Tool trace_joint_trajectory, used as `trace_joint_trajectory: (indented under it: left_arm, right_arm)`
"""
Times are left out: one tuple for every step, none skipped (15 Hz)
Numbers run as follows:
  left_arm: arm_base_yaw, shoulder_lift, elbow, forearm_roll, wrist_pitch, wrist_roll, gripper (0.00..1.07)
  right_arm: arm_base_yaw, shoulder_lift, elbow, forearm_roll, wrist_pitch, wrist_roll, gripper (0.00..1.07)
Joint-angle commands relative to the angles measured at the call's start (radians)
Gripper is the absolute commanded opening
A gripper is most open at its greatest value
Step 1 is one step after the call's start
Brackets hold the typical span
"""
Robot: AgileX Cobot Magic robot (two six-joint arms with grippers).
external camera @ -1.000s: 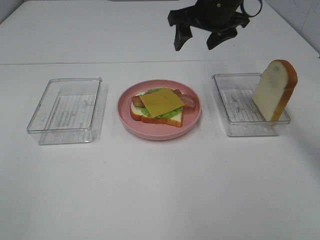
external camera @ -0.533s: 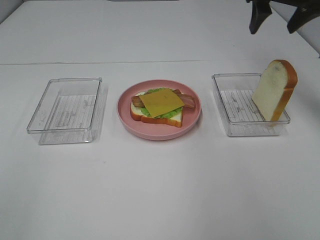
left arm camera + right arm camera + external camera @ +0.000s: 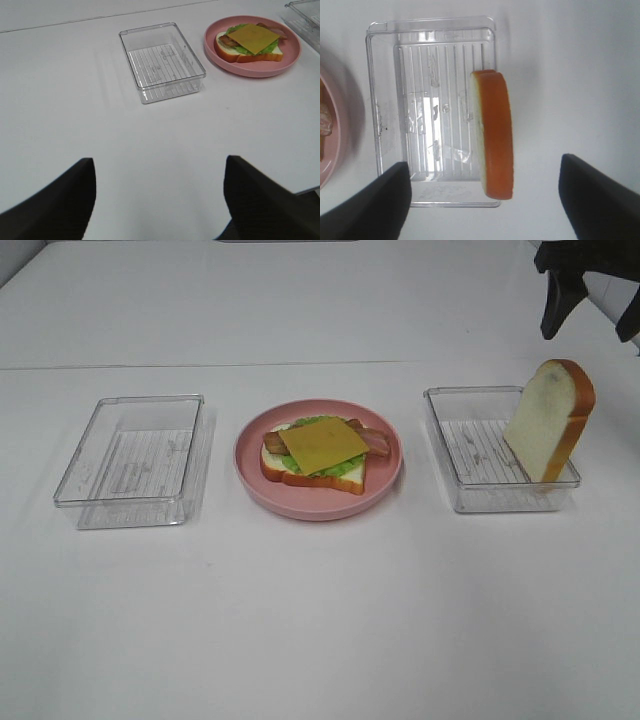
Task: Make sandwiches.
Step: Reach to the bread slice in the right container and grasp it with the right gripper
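Hovering right end effector (image 3: 590, 320), jaws apart and empty, above upright bread slice (image 3: 549, 421) leaning in right tray (image 3: 470, 455), crust edge up.

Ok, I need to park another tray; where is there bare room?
Bare table in front of the left container, pink plate and right container. Gaps between them are narrow. Bread slice leans in the right container.
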Motion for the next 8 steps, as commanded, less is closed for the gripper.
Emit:
trace_joint_trajectory:
  left_arm:
    - [-0.005,-0.009,0.002,0.001,-0.011,0.003,0.69]
    - [-0.005,-0.009,0.002,0.001,-0.011,0.003,0.69]
    - [-0.005,-0.009,0.002,0.001,-0.011,0.003,0.69]
    - [-0.005,-0.009,0.002,0.001,-0.011,0.003,0.69]
    - [-0.005,-0.009,0.002,0.001,-0.011,0.003,0.69]
    - [-0.005,-0.009,0.002,0.001,-0.011,0.003,0.69]
    - [-0.005,-0.009,0.002,0.001,-0.011,0.003,0.69]
    - [-0.005,-0.009,0.002,0.001,-0.011,0.003,0.69]
  right_arm:
    - [0.0,0.04,-0.002,0.025,0.069,-0.023,0.76]
    - [0.0,0.059,-0.002,0.018,0.065,-0.023,0.76]
    - [0.0,0.079,-0.002,0.0,0.057,-0.022,0.76]
    - [0.0,0.094,-0.002,-0.018,0.048,-0.022,0.76]
    - [0.0,0.111,-0.002,-0.028,0.044,-0.022,0.76]
    - [0.0,0.125,-0.002,-0.033,0.041,-0.022,0.76]
    - [0.0,0.135,-0.002,-0.034,0.032,-0.022,0.75]
    - [0.0,0.144,-0.002,-0.034,0.025,-0.022,0.71]
